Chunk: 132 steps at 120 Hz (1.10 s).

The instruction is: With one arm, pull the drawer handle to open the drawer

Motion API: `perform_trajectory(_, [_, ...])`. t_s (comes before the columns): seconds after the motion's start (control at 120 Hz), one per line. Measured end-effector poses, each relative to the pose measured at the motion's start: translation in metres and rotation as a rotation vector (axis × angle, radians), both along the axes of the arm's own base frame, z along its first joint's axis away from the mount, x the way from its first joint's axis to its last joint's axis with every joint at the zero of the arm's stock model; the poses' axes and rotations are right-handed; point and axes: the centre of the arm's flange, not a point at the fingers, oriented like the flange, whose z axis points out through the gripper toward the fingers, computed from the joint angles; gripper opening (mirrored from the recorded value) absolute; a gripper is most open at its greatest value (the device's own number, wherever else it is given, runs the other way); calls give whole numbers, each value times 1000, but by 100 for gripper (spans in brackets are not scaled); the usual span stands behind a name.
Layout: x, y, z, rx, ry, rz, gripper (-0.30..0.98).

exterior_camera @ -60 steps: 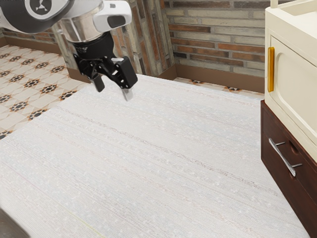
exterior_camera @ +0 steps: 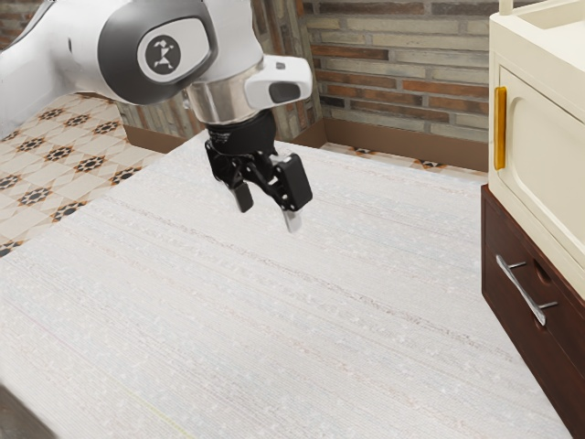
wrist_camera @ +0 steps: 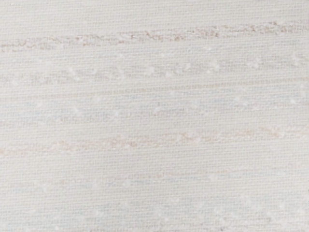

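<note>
Above the table (exterior_camera: 274, 347), the tool (exterior_camera: 267, 212) hangs spread apart, well away from the drawer (exterior_camera: 505, 240), which looks closed.

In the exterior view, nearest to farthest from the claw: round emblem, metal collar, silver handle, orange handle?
1. Metal collar, just above the claw.
2. Round emblem, farther up the arm.
3. Silver handle and orange handle, at the exterior view's right: the orange one is nearer.

In the exterior view, table (exterior_camera: 274, 320) at centre; drawer (exterior_camera: 505, 297) at four o'clock, with handle (exterior_camera: 521, 291) on its front, under door (exterior_camera: 553, 155) at three; wall (exterior_camera: 402, 87) at one, behind table; floor (exterior_camera: 55, 137) at ten.
</note>
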Motion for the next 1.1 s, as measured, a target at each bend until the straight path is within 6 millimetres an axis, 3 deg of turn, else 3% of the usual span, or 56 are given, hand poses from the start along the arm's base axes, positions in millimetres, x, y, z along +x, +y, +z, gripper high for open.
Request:
perform_trajectory(0.083, [7, -8, -11, 1, 0, -68, 69])
perform_trajectory(0.233, [15, -18, -7, 7, -66, -237, 69])
perform_trajectory(0.383, [20, -55, -4, 24, -149, -492, 69])
perform_trajectory(0.55, [14, -110, 1, 69, -225, -775, 69])
perform_trajectory(0.75, [23, -131, -13, 133, -261, -1016, 69])
perform_trajectory(0.867, [23, -151, -46, 160, -243, -1156, 69])
perform_trajectory(0.958, [20, -172, -57, 198, -273, -1264, 69])
perform_trajectory(1.1, [26, -168, -70, 277, -296, -1358, 69])
